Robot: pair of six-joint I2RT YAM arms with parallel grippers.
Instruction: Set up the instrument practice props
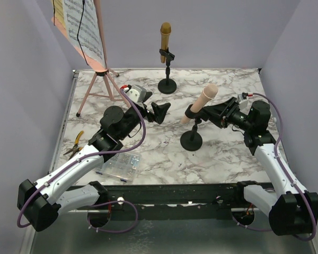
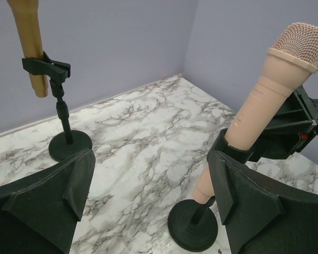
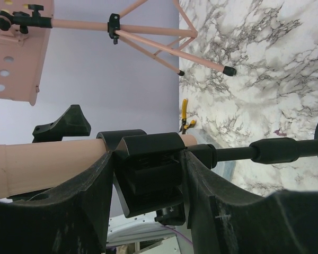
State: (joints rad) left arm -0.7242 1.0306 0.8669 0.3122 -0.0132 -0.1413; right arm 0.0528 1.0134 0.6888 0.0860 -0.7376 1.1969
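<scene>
The pink microphone leans in the clip of the near black mic holder. My right gripper is shut on that clip from the right. Left of the holder, my left gripper hangs wide open with nothing in it. At the back, the gold microphone stands upright in the far holder. The pink music rack stands at the back left with sheet-music pages on it.
Yellow-handled pliers lie at the table's left edge. A clear compartment box sits near the front, beside the left arm. Purple walls close in the table on three sides.
</scene>
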